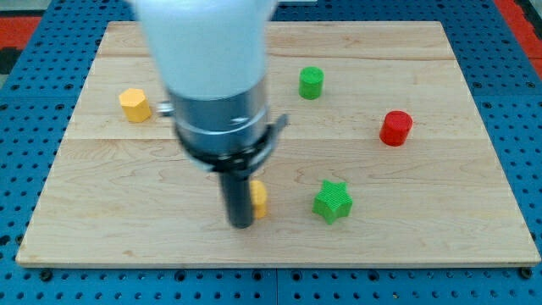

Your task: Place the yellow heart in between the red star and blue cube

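Observation:
My tip (240,224) is at the lower middle of the wooden board (440,246). A yellow block (259,200) shows just at the tip's right side, touching or nearly touching the rod; most of it is hidden, so I cannot make out its shape. No red star and no blue cube show in the view; the arm's white and grey body (212,76) covers the board's upper middle and may hide blocks.
A yellow hexagonal block (135,105) is at the view's left. A green cylinder (311,83) is at upper middle. A red cylinder (395,128) is at the right. A green star (333,202) lies right of the tip.

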Robot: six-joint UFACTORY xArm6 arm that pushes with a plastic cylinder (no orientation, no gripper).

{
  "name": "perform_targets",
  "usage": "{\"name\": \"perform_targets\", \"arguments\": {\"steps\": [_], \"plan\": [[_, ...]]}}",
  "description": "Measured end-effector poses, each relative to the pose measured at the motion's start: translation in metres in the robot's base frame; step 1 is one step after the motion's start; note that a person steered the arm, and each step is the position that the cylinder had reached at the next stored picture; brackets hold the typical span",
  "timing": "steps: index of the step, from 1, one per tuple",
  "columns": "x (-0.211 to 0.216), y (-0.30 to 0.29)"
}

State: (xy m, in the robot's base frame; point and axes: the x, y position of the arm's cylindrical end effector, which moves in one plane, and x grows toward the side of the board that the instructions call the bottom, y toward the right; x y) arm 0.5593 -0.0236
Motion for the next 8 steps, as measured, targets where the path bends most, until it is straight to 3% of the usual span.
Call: {"name": "perform_targets", "arguments": {"steps": [2, 3, 4, 5, 7, 8], "plan": [[-0.074, 0.036], [-0.078, 0.102], [-0.103, 0.095], [-0.072, 0.083], [-0.135, 0.025], [-0.153, 0.047]]}}
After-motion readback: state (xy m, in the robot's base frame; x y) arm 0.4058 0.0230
